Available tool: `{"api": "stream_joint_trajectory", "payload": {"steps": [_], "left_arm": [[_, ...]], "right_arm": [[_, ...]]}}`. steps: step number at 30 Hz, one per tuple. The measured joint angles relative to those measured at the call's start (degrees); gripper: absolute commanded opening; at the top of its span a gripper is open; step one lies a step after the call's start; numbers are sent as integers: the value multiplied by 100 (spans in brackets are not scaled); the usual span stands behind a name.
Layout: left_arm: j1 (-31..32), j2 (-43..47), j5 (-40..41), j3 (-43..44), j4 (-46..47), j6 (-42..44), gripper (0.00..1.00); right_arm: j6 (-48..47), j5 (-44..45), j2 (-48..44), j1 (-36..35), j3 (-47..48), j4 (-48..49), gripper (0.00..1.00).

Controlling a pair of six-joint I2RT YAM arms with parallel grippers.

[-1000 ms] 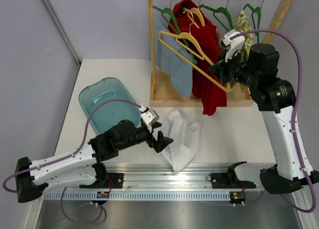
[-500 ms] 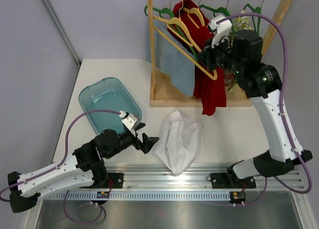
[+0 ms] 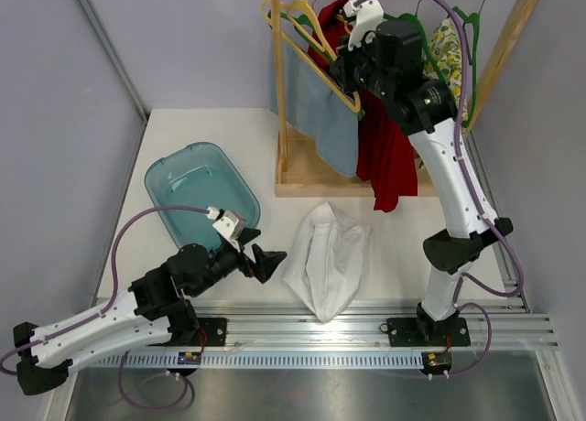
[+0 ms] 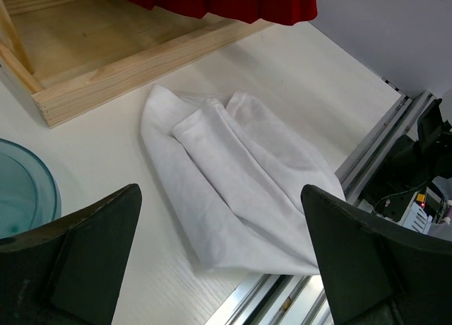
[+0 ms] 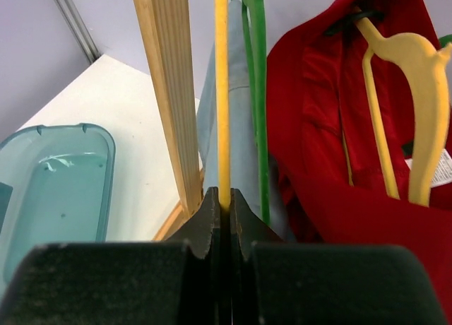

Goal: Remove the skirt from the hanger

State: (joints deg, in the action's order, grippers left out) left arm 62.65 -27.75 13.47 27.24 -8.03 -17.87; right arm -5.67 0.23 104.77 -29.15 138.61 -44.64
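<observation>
The white skirt was seen lying crumpled on the table, off any hanger, at 6 o'clock from the base of the wooden rack. A teal bin was set at 10 o'clock from the skirt, well apart from it.

The left gripper was held well above the table, toward the skirt's 9 o'clock side, with its fingers spread apart and nothing between them. In the left wrist view the skirt was framed between the two dark fingers of that gripper, with the bin's rim at 9 o'clock.

The right gripper was raised high at the rack, its fingers clamped on the thin bar of a yellow hanger. In the right wrist view that bar was pinched in the closed gripper, with the rack post at its 9 o'clock, a green hanger at its 3 o'clock, and a red garment farther out at 3 o'clock
</observation>
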Motion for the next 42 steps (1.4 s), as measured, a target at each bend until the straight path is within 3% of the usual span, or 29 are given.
{"api": "stream_joint_trajectory", "payload": {"steps": [12,15,16,17,20,21,24,31,37,40,42], "left_arm": [[0,-2,57,-275,42,-234,99],[0,-68,157,-339,42,-356,99],[0,-120,190,-339,44,-385,99],[0,-186,214,-339,52,-417,99],[0,-415,247,-339,101,-461,99],[0,-509,245,-339,146,-457,99],[0,-894,219,-337,352,-393,99],[2,-2778,-48,190,741,-205,99],[109,-4815,-155,1333,758,-382,99],[199,-5862,-155,1945,748,-603,92],[238,-6450,-177,2214,726,-752,80]], "right_arm": [[164,79,675,-199,168,24,1],[155,74,664,-212,44,120,9],[142,74,625,-216,-46,175,14],[133,68,579,-223,-140,208,30],[24,48,404,-249,-431,195,57],[-44,33,321,-256,-546,184,76],[-345,-50,-125,-269,-1073,173,99],[-1565,-863,-2179,-273,-2695,-13,99],[-2597,-1827,-3755,-153,-3912,-337,99],[-2726,-2367,-4234,313,-4704,-457,99],[-2723,-2559,-4422,688,-5224,-505,99]]}}
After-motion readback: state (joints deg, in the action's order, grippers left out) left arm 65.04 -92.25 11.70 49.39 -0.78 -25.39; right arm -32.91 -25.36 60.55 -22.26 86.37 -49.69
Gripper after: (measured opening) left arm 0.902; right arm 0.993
